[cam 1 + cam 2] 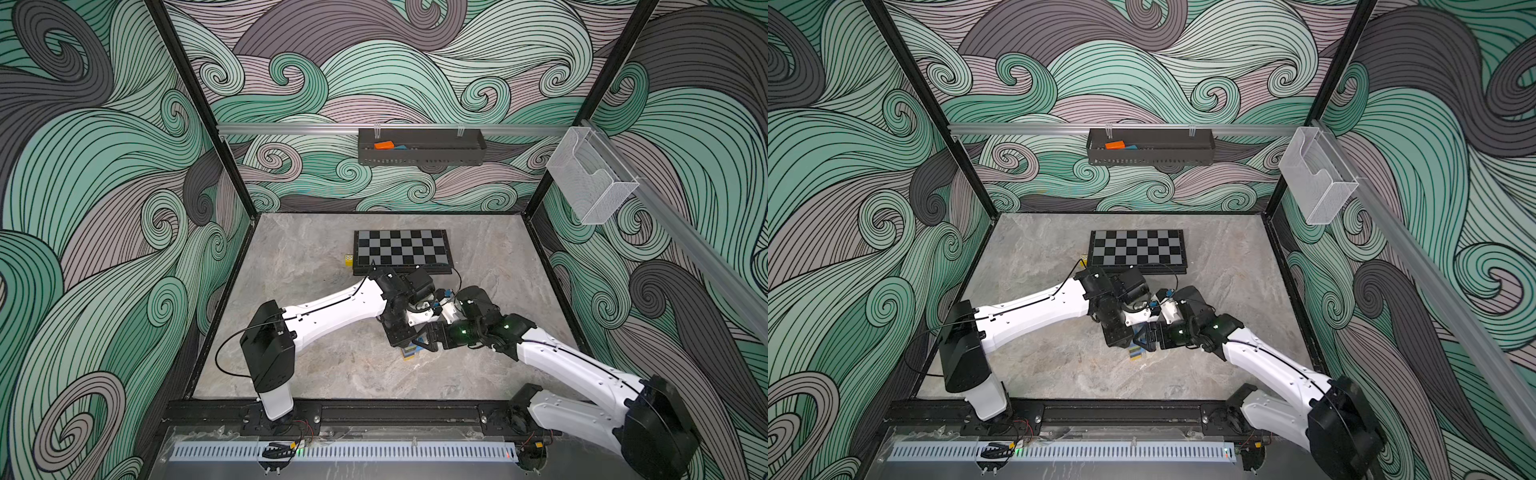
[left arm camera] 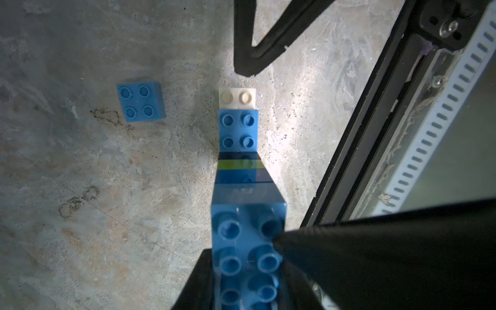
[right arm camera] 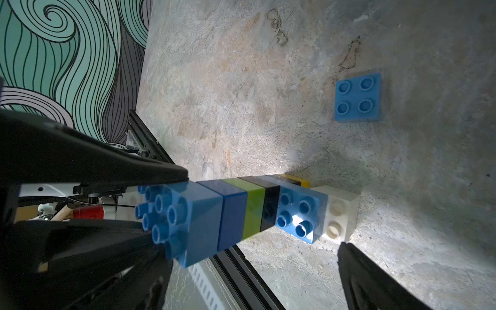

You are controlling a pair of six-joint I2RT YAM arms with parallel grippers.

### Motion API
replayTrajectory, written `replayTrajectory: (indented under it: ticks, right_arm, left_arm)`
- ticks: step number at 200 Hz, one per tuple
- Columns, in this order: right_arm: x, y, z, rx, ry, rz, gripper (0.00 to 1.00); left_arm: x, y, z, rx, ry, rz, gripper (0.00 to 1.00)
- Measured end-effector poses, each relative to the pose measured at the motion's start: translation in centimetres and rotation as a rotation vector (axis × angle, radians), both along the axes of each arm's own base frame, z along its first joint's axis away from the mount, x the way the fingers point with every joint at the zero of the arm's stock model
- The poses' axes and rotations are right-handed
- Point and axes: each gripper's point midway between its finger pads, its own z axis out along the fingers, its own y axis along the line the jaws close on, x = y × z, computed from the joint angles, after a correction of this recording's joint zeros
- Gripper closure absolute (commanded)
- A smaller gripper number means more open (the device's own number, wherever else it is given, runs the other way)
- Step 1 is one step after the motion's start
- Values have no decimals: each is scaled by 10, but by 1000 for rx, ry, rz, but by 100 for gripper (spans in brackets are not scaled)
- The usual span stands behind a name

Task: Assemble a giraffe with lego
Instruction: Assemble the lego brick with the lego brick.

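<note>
Left hand (image 2: 240,245) grips the giraffe (image 2: 238,131) at its top; right hand (image 1: 417,338) is wide open. A sideways tug could snap it apart.

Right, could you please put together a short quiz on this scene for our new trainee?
1. True or false: the left gripper is shut on the blue head of the giraffe.
2. What colour is the loose square brick lying on the table, apart from the figure? A blue, B red, C white.
3. Fill in: the right gripper beside the figure is ____.
Key: 1 true; 2 A; 3 open.
</note>
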Motion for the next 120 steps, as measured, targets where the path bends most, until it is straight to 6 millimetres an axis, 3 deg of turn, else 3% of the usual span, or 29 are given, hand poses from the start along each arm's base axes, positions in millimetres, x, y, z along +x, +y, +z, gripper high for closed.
replayTrajectory:
  ticks: [64, 97, 120]
  right_arm:
    - [-1, -4, -2, 13, 6, -7, 2]
    - [-5, -38, -36, -123, 46, -120, 2]
    - [-1, -44, -35, -130, 39, -168, 2]
  left_arm:
    - [1, 0, 0, -2, -7, -8, 100]
    - [-3, 2, -1, 7, 10, -17, 100]
    - [-5, 2, -1, 8, 16, -22, 100]
